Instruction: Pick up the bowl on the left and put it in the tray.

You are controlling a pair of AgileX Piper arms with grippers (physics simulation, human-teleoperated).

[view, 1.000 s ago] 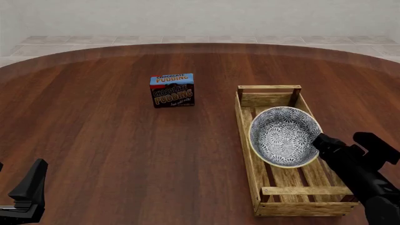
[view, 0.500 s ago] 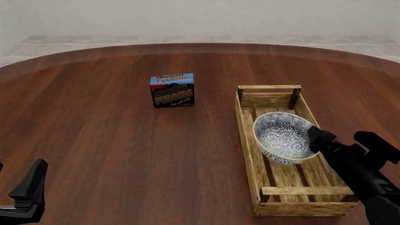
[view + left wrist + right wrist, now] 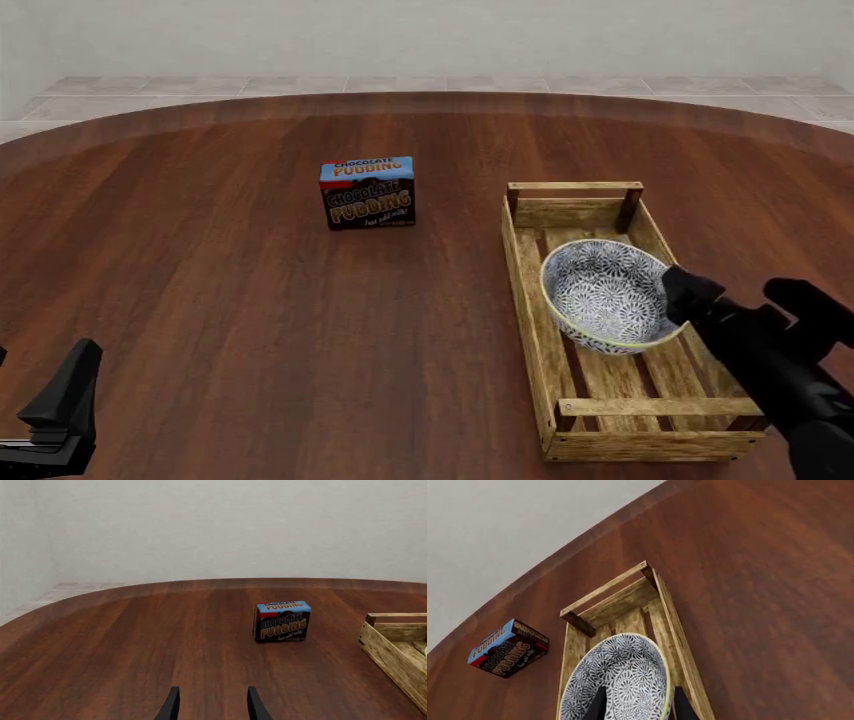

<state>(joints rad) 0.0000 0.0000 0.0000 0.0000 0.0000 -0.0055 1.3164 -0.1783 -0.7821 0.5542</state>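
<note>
The right gripper (image 3: 683, 302) is open at the bowl's (image 3: 607, 295) right rim inside the tray (image 3: 531, 290); the left gripper (image 3: 211, 707) is hanging open.

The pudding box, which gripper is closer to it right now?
Hard to call; perhaps the right. The right gripper sits at the bowl in the tray, right of the pudding box. The left gripper rests at the table's near-left edge.

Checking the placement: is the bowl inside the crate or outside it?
Inside. In the front view the bowl sits between the wooden crate's side walls, tilted, its rim at the right gripper.
</note>
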